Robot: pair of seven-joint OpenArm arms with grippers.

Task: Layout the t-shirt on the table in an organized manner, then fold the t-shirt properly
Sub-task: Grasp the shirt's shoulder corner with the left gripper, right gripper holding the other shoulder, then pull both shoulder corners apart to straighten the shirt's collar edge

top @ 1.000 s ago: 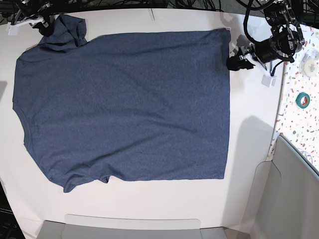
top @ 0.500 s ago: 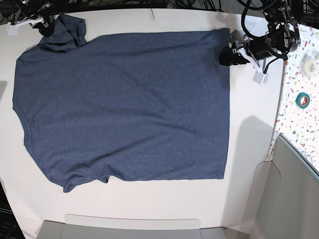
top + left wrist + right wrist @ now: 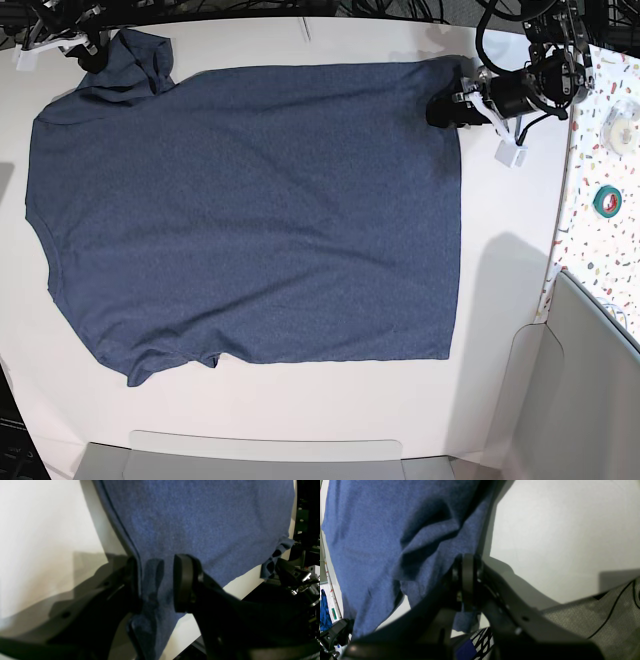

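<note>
A: The t-shirt (image 3: pixel 250 210) lies spread flat across the table (image 3: pixel 500 300), hem toward the right edge, one sleeve bunched at the far left corner.

B: And the left gripper (image 3: pixel 437 110)?

A: Half open, straddling the hem's far corner, cloth between its jaws, not pinched.

B: The right gripper (image 3: pixel 467 580)?

A: Closed tight on that bunched sleeve.

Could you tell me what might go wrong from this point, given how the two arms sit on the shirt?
1. The left pincer stands open astride the hem of the t-shirt; closing now may catch only the edge, which could slip.
2. The right pincer is shut on a bunched sleeve; pulling may drag the flat body across the table and wrinkle it.
</note>
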